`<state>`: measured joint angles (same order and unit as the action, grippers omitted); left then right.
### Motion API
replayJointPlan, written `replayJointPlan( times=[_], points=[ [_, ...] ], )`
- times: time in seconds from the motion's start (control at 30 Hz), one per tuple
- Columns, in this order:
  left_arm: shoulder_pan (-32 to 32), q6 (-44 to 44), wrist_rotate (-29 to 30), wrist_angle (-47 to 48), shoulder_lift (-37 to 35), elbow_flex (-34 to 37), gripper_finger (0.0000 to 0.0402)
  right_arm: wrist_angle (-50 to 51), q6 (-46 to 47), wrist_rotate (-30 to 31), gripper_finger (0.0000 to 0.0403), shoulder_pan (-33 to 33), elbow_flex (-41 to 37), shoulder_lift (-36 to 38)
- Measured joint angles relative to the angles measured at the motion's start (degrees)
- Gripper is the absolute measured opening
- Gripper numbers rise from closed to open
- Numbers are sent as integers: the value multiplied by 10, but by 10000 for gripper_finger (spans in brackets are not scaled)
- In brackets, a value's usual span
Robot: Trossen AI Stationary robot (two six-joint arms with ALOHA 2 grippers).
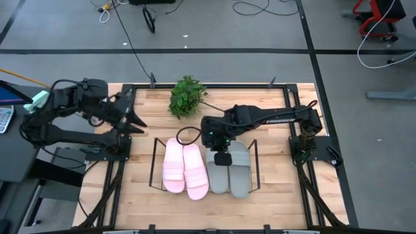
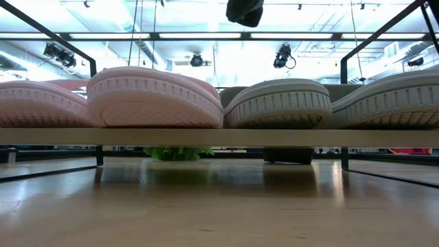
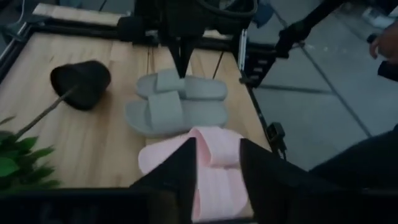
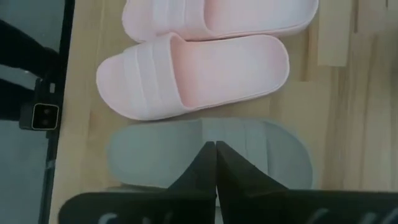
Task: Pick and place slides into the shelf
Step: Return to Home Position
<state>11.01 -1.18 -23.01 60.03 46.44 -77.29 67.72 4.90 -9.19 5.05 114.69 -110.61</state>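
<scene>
Right gripper (image 1: pixel 223 158) clenched on nothing above the grey-green slides (image 1: pixel 239 172), left gripper (image 1: pixel 134 112) fingers parted at the table's left side; shelf (image 1: pixel 154 164) mid-table carries all four, pink slides (image 1: pixel 174 168) toward the left arm.

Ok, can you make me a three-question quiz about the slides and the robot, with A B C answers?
1. Where is the plant? A on the table, outside the shelf; B inside it; C on the floor.
2. How many pink slides are in the shelf? A one; B two; C four.
3. The right gripper over the grey-green slides is: A wide open; B gripping a slide; C shut, empty.
Answers: A, the high view shows it lying beside the rack; B, two pink ones lie side by side; C, its fingers meet with nothing between.
</scene>
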Motion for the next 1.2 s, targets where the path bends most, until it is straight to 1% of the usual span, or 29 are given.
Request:
replayJointPlan(
  times=[0.13, 0.23, 0.27, 0.33, 0.4, 0.57, 0.73, 0.9, 1.2],
  points=[
    [-19, -51, 9, -122, -57, 117, 61, 0, 14, 8, 2, 0, 0, 1],
    [-32, -85, 45, -214, -113, 207, 14, 0, 23, 21, 2, 0, 0, 1],
    [-36, -90, 56, -238, -134, 232, 8, 0, 29, 22, 2, 0, 0, 2],
    [-44, -102, 83, -286, -176, 280, 9, 0, 41, 22, 2, 0, 0, 2],
    [-51, -105, 97, -325, -220, 326, 11, 0, 50, 23, 1, 3, 0, 2],
    [-62, -123, 118, -370, -325, 420, 6, 0, 74, 23, 1, 14, 0, 2],
    [-64, -135, 129, -371, -408, 479, 4, -1, 110, 36, 0, 29, -1, 8],
    [-64, -132, 153, -371, -464, 515, 3, -6, 175, 59, 0, 39, -1, 24],
    [-64, -107, 153, -384, -463, 549, 2, -14, 259, 120, 0, 58, -1, 41]
  ],
)
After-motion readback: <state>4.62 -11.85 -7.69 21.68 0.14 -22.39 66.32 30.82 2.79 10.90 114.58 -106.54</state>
